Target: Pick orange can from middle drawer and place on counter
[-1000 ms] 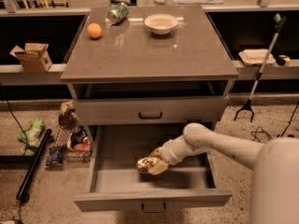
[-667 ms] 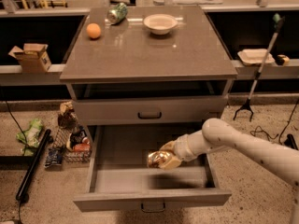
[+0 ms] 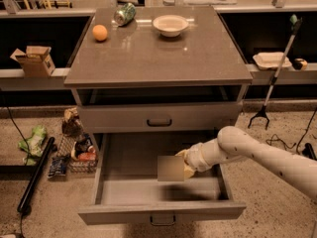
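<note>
The middle drawer (image 3: 130, 155) is pulled open under the grey-brown counter (image 3: 148, 58). My arm reaches in from the right, and my gripper (image 3: 174, 168) hangs over the drawer's right half, a little above its grey floor. A pale blurred patch covers the gripper's tip. The orange can is almost wholly hidden there; only a gold edge (image 3: 187, 171) shows beside the wrist. No can lies on the drawer floor, and a shadow falls below the gripper.
On the counter are an orange ball (image 3: 100, 32), a green-and-silver can (image 3: 124, 14) on its side and a white bowl (image 3: 170, 25). A shut drawer (image 3: 159, 118) is above the open one. Litter and a basket (image 3: 79, 152) lie on the floor at left.
The gripper has lifted the can off the drawer floor and carried it slightly right. The arm's upper part has drawn back to the right.
</note>
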`<action>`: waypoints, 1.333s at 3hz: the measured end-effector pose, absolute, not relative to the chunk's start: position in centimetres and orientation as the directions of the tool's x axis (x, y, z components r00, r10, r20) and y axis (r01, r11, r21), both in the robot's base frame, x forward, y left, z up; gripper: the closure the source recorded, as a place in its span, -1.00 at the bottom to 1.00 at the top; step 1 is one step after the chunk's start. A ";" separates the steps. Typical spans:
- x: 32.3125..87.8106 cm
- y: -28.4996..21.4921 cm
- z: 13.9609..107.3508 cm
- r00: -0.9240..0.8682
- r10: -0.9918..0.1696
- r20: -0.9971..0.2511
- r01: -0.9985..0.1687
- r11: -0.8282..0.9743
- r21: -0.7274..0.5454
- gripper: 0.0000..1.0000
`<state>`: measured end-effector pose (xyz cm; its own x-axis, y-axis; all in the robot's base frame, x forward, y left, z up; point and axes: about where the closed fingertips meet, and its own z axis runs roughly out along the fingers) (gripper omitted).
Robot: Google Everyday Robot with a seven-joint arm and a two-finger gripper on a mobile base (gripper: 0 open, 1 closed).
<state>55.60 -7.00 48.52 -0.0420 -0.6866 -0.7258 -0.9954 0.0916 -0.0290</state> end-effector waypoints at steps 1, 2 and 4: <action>55.7 -6.9 51.4 -0.032 -0.670 -0.741 -0.996 0.080 -0.030 1.00; 54.8 -5.7 58.2 0.023 -0.657 -0.753 -0.997 0.039 -0.064 1.00; 53.4 -1.9 73.7 0.202 -0.714 -0.670 -0.971 -0.055 -0.234 1.00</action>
<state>53.39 -1.94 73.74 0.2019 -0.7140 -0.6704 -0.9707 -0.0548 -0.2339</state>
